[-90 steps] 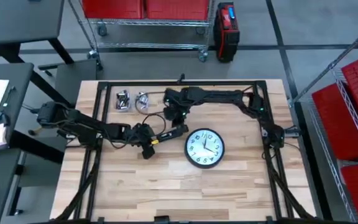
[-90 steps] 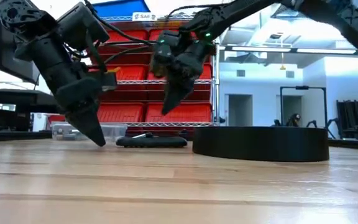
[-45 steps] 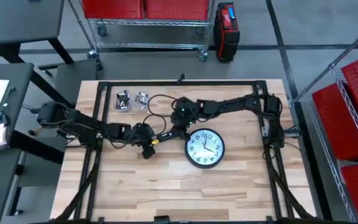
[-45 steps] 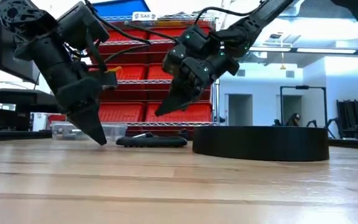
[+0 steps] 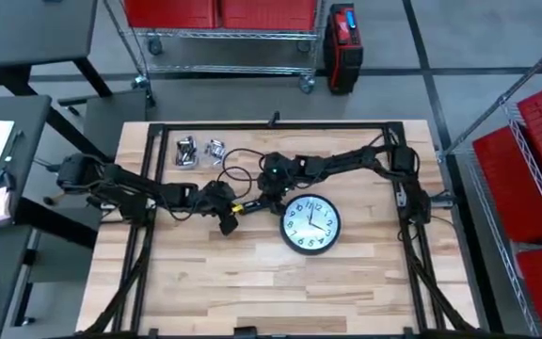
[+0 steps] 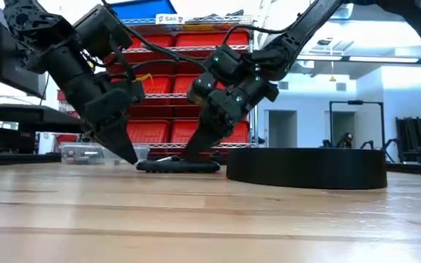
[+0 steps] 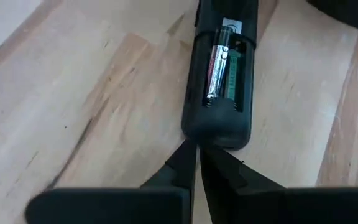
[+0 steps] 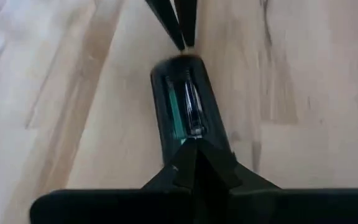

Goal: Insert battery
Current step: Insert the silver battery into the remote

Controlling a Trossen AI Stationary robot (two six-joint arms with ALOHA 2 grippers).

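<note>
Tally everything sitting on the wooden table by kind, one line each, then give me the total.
Round black wall clock with white face: 1
Black remote control with open battery compartment: 1
Silver battery seated in that compartment: 1
Small clear plastic containers of batteries: 2
Total: 5

Numerals 1–12 on clock face (image 5: 310,224)

Setting: workshop/lab w/ storage | wire shelving (image 5: 219,38) on casters, loaded w/ red bins (image 6: 196,88) | wood bench (image 5: 252,282) in black frame | grey concrete floor (image 5: 487,47) | more red bins far right.
</note>
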